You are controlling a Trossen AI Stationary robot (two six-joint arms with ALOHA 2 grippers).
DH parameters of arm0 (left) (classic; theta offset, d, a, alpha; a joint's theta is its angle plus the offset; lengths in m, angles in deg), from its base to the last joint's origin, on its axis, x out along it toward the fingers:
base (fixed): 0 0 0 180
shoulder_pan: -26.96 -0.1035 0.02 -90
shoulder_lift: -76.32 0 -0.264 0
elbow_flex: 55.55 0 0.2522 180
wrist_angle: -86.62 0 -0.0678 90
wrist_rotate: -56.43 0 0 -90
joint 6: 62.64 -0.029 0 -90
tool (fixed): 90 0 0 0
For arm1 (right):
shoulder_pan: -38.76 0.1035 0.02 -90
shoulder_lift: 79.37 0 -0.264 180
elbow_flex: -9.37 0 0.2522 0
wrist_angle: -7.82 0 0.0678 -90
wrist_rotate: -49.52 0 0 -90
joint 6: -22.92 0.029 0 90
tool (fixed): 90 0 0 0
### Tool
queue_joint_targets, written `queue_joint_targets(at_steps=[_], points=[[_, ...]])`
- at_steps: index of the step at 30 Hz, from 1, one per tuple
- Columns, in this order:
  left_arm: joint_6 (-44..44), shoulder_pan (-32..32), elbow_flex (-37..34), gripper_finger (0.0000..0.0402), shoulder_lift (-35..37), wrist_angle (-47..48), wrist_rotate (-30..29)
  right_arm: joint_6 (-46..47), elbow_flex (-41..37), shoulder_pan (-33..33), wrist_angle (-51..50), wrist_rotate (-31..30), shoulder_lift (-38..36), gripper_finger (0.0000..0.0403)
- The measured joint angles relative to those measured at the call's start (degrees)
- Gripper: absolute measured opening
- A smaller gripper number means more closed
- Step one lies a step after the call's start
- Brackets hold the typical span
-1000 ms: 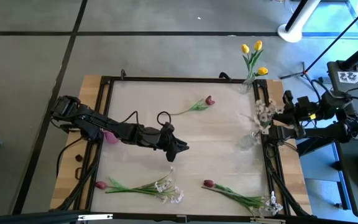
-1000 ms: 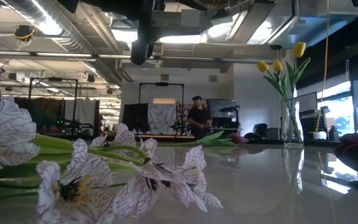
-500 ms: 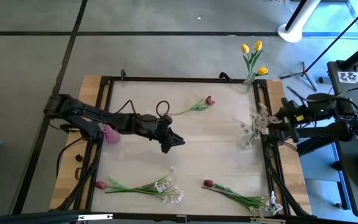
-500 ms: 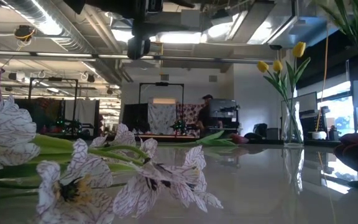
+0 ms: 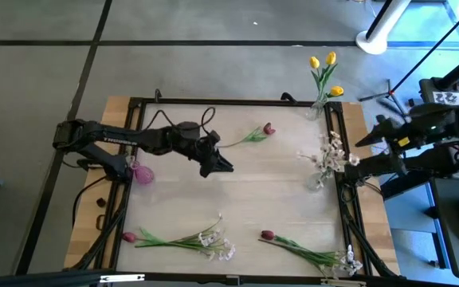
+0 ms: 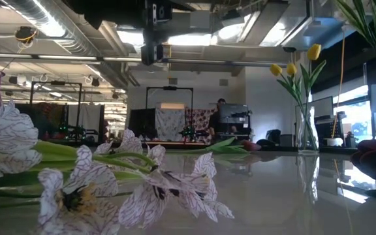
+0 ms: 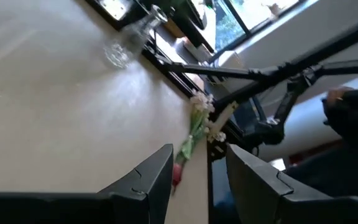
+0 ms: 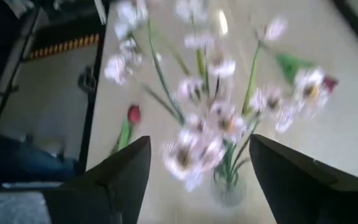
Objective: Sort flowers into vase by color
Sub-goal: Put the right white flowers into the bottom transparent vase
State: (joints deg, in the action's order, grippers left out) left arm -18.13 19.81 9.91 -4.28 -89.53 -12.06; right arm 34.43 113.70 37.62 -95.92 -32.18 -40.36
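Tabletop (image 5: 277,203): white blossoms (image 5: 327,154) standing in glass vase (image 5: 315,182); right gripper (image 8: 194,180) above them, jaws apart, empty; left gripper (image 5: 223,166) mid-table, parted, empty.

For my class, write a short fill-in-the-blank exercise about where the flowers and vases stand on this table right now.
1. The yellow tulips stand in a clear ____ at the table's far right corner.
2. The white spray stands in the vase beside the open ____ claw.
3. The dark red tulip ahead of the left claw lies ____ on the table.

Missing words: vase; right; flat
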Motion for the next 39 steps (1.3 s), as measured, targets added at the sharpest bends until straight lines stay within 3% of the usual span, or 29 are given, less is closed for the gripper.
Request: queue_joint_targets(at_steps=[6,12,18,24,32,39], points=[[0.26,-1.92,0.00,0.0144,0.04,-3.87,-3.55,0.31,7.76,0.00,11.59,1.73,2.61,0.0262],[9.76,-0.40,0.00,0.0144,0.04,-8.84,-9.09,-1.18,8.29,0.00,30.17,7.79,4.55,0.0260],[15.14,3.05,0.00,0.0144,0.02,-8.72,-9.45,-5.41,8.19,0.00,36.97,11.70,9.64,0.0260],[16.88,9.31,0.00,0.0144,0.02,-9.42,-9.10,-6.30,8.17,0.07,42.79,19.41,14.23,0.0260],[16.57,18.13,0.00,0.0144,0.02,-15.27,-21.14,-5.88,8.17,1.11,48.98,26.49,17.56,0.0260],[16.44,24.04,0.00,0.0144,0.00,-17.66,-35.55,-6.60,8.20,14.19,55.18,24.80,22.39,0.0259]])
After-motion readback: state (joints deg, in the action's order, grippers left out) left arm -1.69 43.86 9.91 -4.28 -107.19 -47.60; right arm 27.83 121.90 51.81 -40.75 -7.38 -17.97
